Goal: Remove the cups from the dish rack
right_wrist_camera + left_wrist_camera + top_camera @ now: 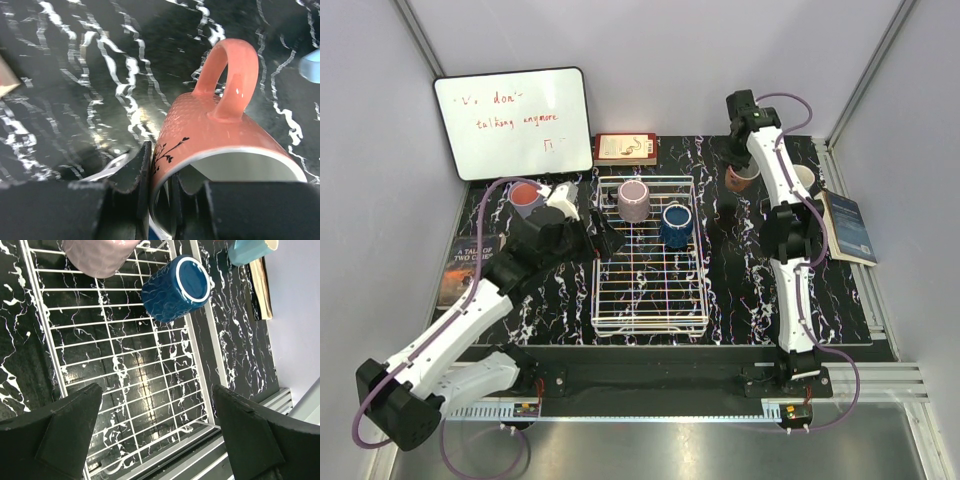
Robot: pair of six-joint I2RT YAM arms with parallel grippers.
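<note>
Two in rack (650, 328): mauve cup (634, 200), blue cup (677, 225) | left gripper (155, 410) wide apart, at rack's left | right gripper (161, 175) clamped on pink mug (210, 132)

The left arm (470, 315) reaches far and rightward from its near-left base, and the left gripper (156, 395) has its jaws spread wide. The right arm (788, 250) stretches to the far side, with the right gripper (161, 172) pinched on a cup (210, 135) rim.
</note>
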